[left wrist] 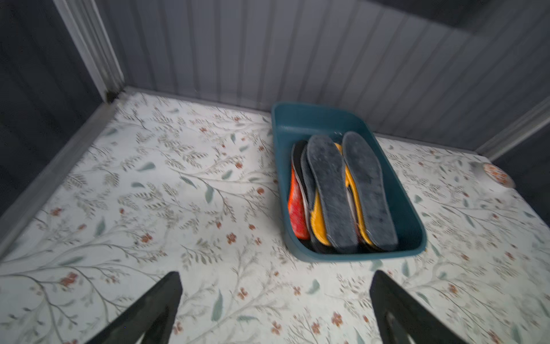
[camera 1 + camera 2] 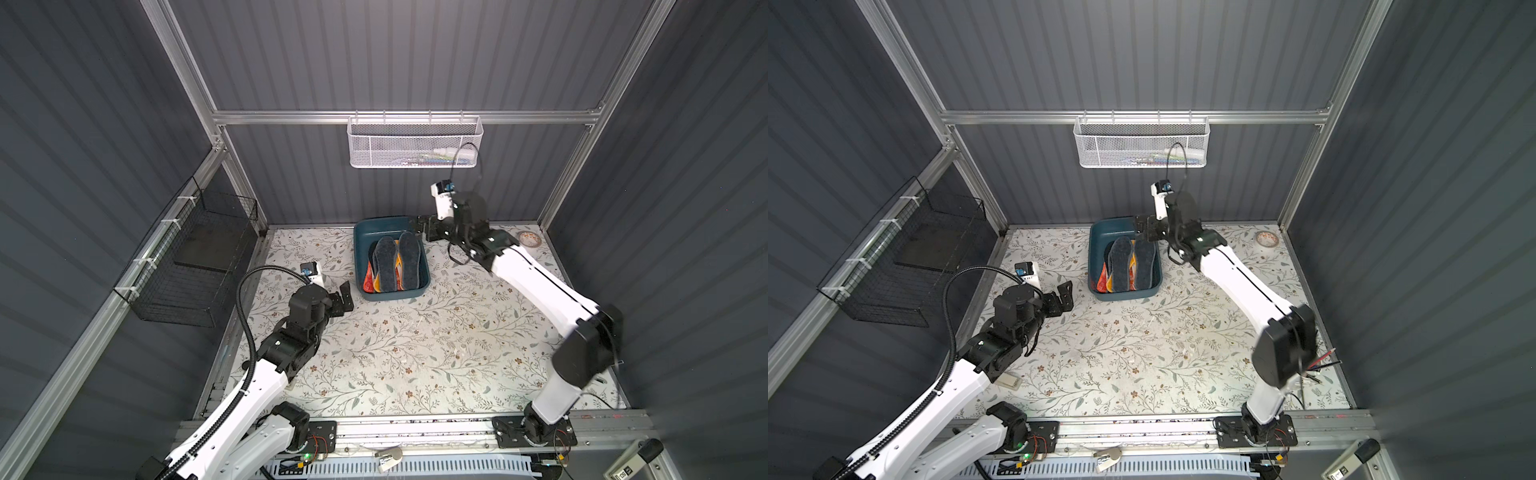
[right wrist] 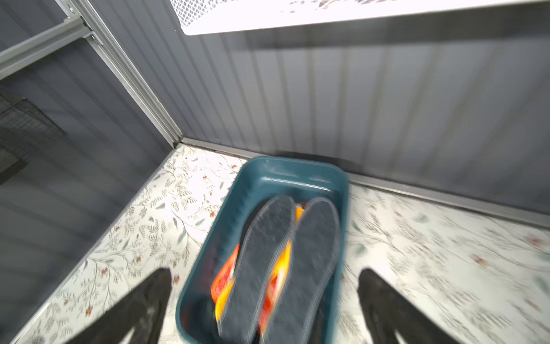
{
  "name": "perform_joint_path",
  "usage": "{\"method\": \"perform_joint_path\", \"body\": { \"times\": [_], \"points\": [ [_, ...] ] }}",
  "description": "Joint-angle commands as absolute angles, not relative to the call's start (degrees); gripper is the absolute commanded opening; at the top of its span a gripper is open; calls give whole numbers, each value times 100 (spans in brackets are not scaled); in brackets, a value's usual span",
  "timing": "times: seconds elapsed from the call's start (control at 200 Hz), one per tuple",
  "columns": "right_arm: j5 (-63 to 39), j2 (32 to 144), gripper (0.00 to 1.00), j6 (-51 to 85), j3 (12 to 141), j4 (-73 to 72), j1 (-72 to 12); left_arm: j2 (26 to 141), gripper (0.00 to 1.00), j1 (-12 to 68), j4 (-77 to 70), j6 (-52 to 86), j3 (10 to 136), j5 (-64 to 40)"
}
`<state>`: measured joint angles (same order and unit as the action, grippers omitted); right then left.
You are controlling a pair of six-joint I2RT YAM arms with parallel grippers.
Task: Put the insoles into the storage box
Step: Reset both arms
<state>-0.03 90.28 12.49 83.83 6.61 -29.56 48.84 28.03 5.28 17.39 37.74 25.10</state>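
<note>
The teal storage box (image 2: 376,226) (image 2: 1111,228) stands at the back middle of the flowered table. Inside it lie the insoles (image 2: 385,262) (image 2: 1121,262), stacked lengthwise: two fuzzy dark grey ones on top, with orange-yellow, red-orange and black ones showing beneath. My left gripper (image 2: 341,300) (image 1: 275,277) is open and empty, high over the table, in front of the box and to its left. My right gripper (image 2: 423,229) (image 3: 265,274) hovers open and empty above the box's far right corner, looking down on the insoles (image 3: 268,253) in the box (image 3: 285,171).
A white mesh basket (image 2: 413,141) hangs on the back wall above the right arm. A black wire basket (image 2: 195,266) is fixed to the left wall. A roll of tape (image 2: 528,239) (image 1: 495,175) lies in the back right corner.
</note>
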Motion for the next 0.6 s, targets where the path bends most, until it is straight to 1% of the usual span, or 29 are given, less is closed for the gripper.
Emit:
{"method": "perform_joint_path", "body": {
  "times": [0.0,0.06,0.125,0.22,0.3,0.375,0.445,0.48,0.56,0.595],
  "points": [
    [908,8153,99,979,6434,-865,-2893,4807,100,2786,-825,670,3022,3893],
    [1364,7528,99,782,5478,-1301,-2846,4829,100,2789,-1465,332,2610,4389],
    [1813,6974,99,594,4641,-1534,-2724,4896,100,2786,-2188,-74,2158,4620],
    [2155,6465,99,525,3890,-1471,-2393,5201,100,2786,-3227,-484,1679,4957],
    [2294,6192,99,360,3248,-1940,-2092,5623,100,2749,-4051,-696,1450,5012],
    [2407,6238,99,59,2728,-2704,-1880,6156,100,2588,-4591,-687,1363,4821],
    [2521,6369,99,-149,2405,-3407,-1670,6626,100,2303,-4697,-443,1424,4536],
    [2495,6637,99,-202,2294,-3724,-1556,6812,100,2157,-4730,-311,1441,4371],
    [2361,6923,99,-308,2073,-4541,-1326,7158,100,1713,-4977,117,1382,3805],
    [2369,6937,99,-366,2059,-4614,-1300,7307,100,1459,-5104,330,1347,3445]
  ]
}}
